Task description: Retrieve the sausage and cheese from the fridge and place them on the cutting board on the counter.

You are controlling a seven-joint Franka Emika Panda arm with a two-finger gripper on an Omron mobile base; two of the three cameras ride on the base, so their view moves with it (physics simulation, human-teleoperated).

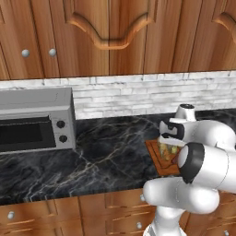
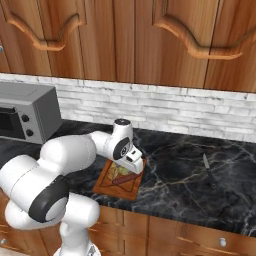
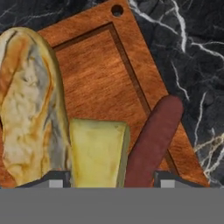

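The reddish-brown cutting board (image 3: 100,65) lies on the black marble counter (image 2: 185,165). On it the yellowish cheese (image 3: 98,153) rests beside the dark red sausage (image 3: 155,135), with a tan loaf (image 3: 30,105) on the cheese's other side. My gripper (image 3: 112,180) hangs just over the board. Its fingers stand apart, with the cheese and the end of the sausage between them, and the cheese rests on the board. From the right base view the hand (image 2: 131,157) covers part of the cheese (image 2: 121,171) and the sausage (image 2: 125,178). The fridge is out of view.
A grey toaster oven (image 1: 34,120) stands on the counter to the left. A knife (image 2: 207,167) lies on the marble to the right of the board (image 2: 107,187). Wooden cabinets hang above and drawers with round knobs run below the counter's front edge.
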